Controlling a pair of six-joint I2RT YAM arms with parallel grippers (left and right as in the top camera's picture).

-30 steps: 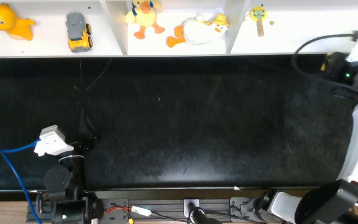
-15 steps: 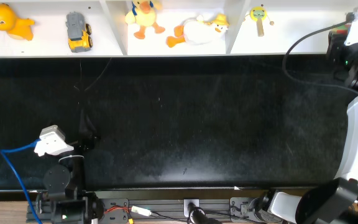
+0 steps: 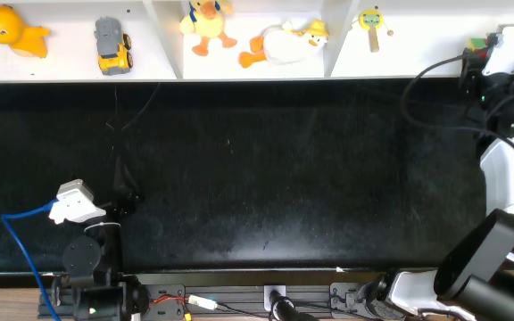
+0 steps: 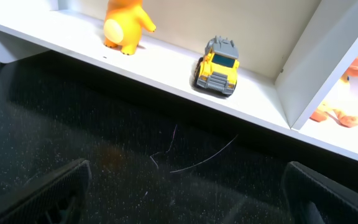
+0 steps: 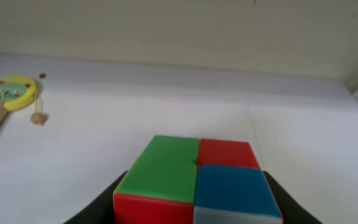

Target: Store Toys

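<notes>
A cube of green, red and blue squares (image 5: 194, 180) sits between the two dark fingers of my right gripper (image 5: 194, 208), which is shut on it just above the white floor of the shelf's rightmost compartment. In the top view that gripper (image 3: 482, 52) and the cube (image 3: 477, 42) are at the shelf's far right end. A yellow rattle drum (image 5: 5, 99) lies farther along the same shelf floor (image 5: 135, 106). My left gripper (image 4: 185, 174) is open and holds nothing, high over the black table and facing a yellow toy truck (image 4: 217, 65) and an orange duck (image 4: 124, 25).
The white shelf (image 3: 239, 73) runs along the far edge of the black table (image 3: 284, 169). It holds an orange duck (image 3: 12, 29), a toy truck (image 3: 112, 46), a yellow plush duck (image 3: 208, 25), a white plush duck (image 3: 288, 42) and the rattle drum (image 3: 372, 25). White dividers separate compartments.
My right arm has carried the cube up the picture, from over the table's right edge into the shelf's right end. The left arm has not moved.
</notes>
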